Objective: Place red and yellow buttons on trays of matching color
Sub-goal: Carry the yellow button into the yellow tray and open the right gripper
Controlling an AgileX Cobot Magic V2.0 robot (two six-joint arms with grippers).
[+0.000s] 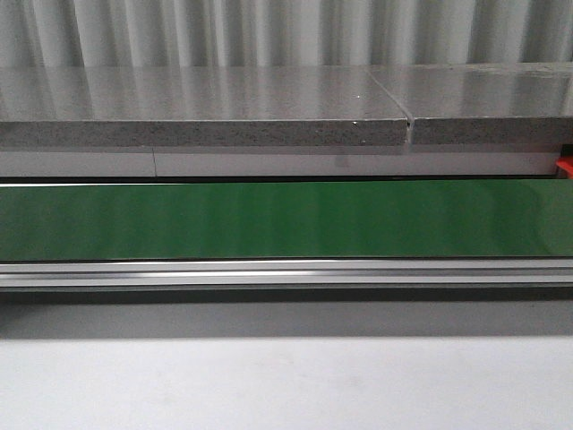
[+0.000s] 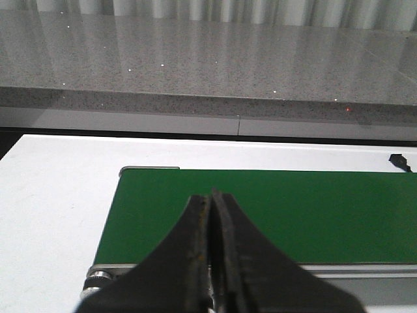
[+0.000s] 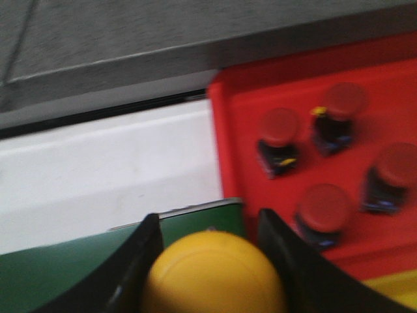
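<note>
No readable writing, brand or label anywhere. Left end effector (image 2: 210, 215) clenched, dark fingers pressed flat together with nothing between them, poised above the near end of the green conveyor belt (image 2: 273, 208) and aimed out over it toward the grey stone ledge (image 2: 208, 65). Right end effector (image 3: 208, 241) grasping a yellow button (image 3: 212, 274), domed cap facing the wrist camera, stem hidden below so long axis apparently in line with the fingers; blurred view, hence unsure. Held over the belt's end, just beside the red tray (image 3: 228, 143). Four red buttons (image 3: 279, 128) standing in that tray, caps up, dark bases beneath. White tabletop (image 3: 111, 169) alongside. Both arms out of the front view.
</note>
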